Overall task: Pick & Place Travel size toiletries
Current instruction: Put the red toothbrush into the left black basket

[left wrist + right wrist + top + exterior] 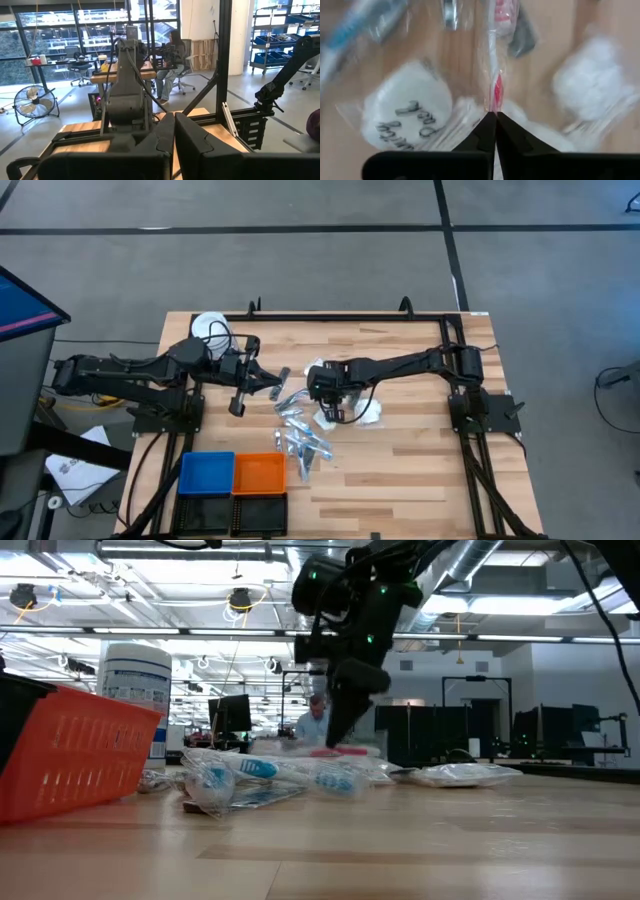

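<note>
Now, front edge: a blue tray (pixel 206 471) and an orange tray (pixel 260 472) sit side by side at the near-left of the tabletop (pixel 400 470), with black trays (pixel 231 510) touching them on the near side; in the low view the orange tray fills the left foreground.
Toiletries, near group: slim silvery-blue tubes (pixel 303 448) in clear wrappers lie in a loose cluster just beyond the orange tray, some overlapping; the low view shows them flat on the wood with blue caps showing.
Toiletries, middle group: little white packets (pixel 368 412) in clear wrap lie further in, near the tabletop's centre; the right wrist view shows one round white packet with dark lettering (pixel 405 117) and another white packet (pixel 592 82) on either side of a thin red-and-white stick in clear wrap (pixel 496 85).
Right hand (pixel 326 395): it is down among the middle group, pointing at the wood; its fingers (pixel 479 135) are pressed together at the tips, right at the end of the red-and-white stick's wrapper. Whether the wrapper is truly pinched I cannot tell.
Left hand (pixel 272 383): closed with nothing between its fingers, raised off the wood just left of the pile; its arm reaches in from the left side.
Jar: a large white jar with a white lid (pixel 209 328) stands at the far-left corner, behind the left arm.
Room beyond: a person (pixel 172 60) sits at a desk far off in the left wrist view.
</note>
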